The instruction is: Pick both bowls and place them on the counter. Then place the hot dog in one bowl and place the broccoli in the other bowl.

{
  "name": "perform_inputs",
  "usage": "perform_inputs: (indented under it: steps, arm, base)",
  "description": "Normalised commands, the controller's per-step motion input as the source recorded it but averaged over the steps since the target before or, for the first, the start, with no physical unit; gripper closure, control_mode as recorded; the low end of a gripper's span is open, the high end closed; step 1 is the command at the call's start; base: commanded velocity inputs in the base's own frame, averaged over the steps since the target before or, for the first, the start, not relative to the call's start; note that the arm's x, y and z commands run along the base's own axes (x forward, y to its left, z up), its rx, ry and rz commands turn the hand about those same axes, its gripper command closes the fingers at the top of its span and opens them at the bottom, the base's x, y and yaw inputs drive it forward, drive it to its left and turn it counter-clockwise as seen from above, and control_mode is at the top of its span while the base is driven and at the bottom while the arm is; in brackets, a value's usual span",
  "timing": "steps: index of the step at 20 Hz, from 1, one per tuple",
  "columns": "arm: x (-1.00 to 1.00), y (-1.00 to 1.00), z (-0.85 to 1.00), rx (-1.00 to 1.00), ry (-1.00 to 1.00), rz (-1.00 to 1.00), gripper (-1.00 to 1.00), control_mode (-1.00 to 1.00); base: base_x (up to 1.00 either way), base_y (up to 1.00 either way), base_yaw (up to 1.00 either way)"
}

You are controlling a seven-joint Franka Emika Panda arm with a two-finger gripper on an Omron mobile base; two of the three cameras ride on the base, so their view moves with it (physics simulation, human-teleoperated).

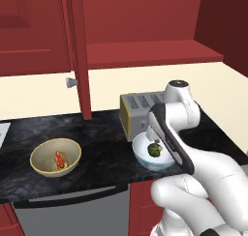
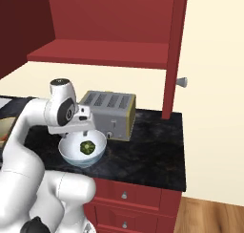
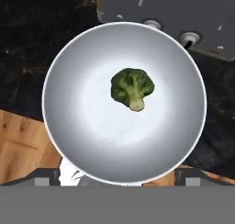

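The little light broccoli [image 3: 132,88] lies loose inside the white bowl [image 3: 82,140] on the black worktop [image 1: 97,133], right under the wide-apart, empty claw [image 3: 118,175], best pinched softly by its stem.

Kitchen: red cabinets [image 1: 43,32], black marble counter [image 1: 97,133], toaster [image 2: 108,115]

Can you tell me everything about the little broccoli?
The broccoli is one small floret with a bumpy dark green head and a short pale stem. It lies loose on its side near the middle of the white bowl, resting on the bowl's smooth, glossy inside. Nothing else touches it. The bowl sits on the black counter beside the toaster.
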Motion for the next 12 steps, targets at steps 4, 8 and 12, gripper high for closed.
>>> perform_inputs:
  steps: [4,8,12]
  arm:
    - [-0.44,0.00,0.66,0.00,-0.03,-0.07,-1.00,-1.00]
    - [-0.52,-0.04,0.59,0.00,-0.03,-0.08,-1.00,-1.00]
    - [-0.58,-0.04,0.56,0.00,-0.02,-0.08,-1.00,-1.00]
  base:
    - [0.00,0.00,0.00]
    - [0.00,0.00,0.00]
    - [0.00,0.00,0.00]
